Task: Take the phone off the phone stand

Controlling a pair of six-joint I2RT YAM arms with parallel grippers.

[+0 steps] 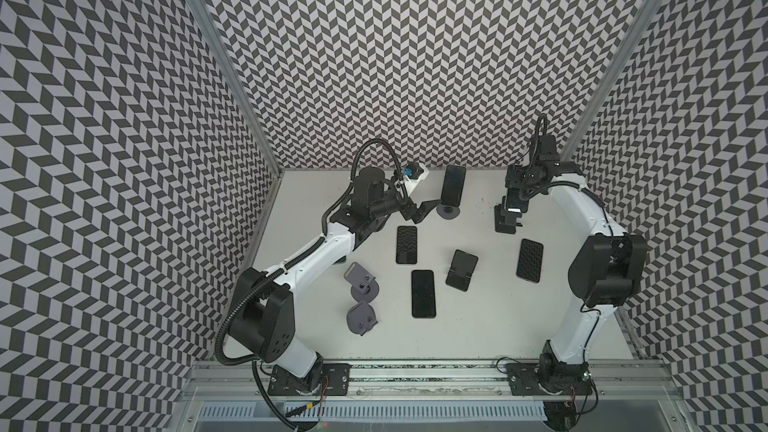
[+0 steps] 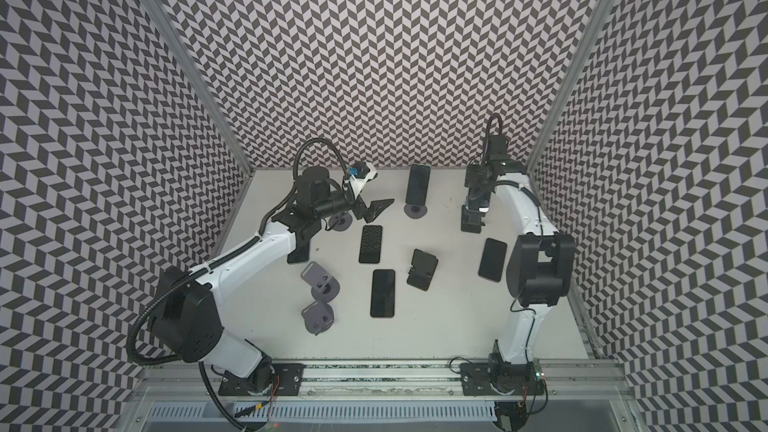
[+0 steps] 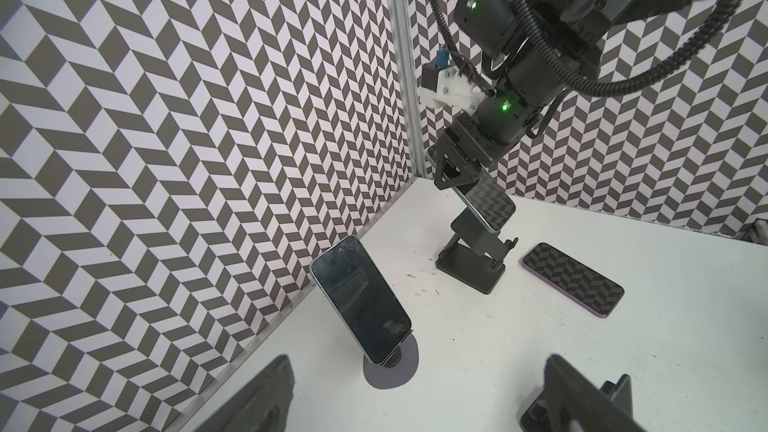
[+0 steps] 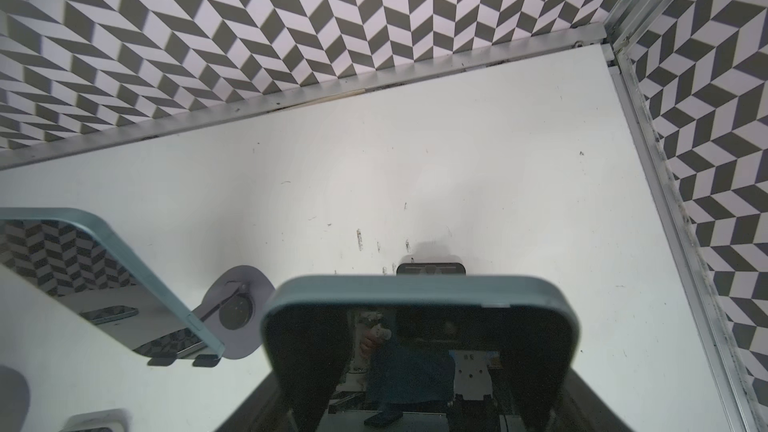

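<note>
Seen at the back middle of the surface (image 1: 478, 326): an upright phone (image 1: 453, 187) leaning on a disc stand (image 1: 449, 213), with the left gripper (image 1: 422, 209) just left of it. Seen right of these: a folding stand (image 1: 505, 224), and over it a lifted phone (image 3: 490, 205) held in the right gripper (image 3: 457, 176). Seen nearer the front, from left to right: a rear low stand (image 1: 360, 282) behind a front low stand (image 1: 361, 318), a left flat phone (image 1: 406, 245), a front flat phone (image 1: 423, 293), a centre stand (image 1: 462, 270), a right flat phone (image 1: 530, 260).
</note>
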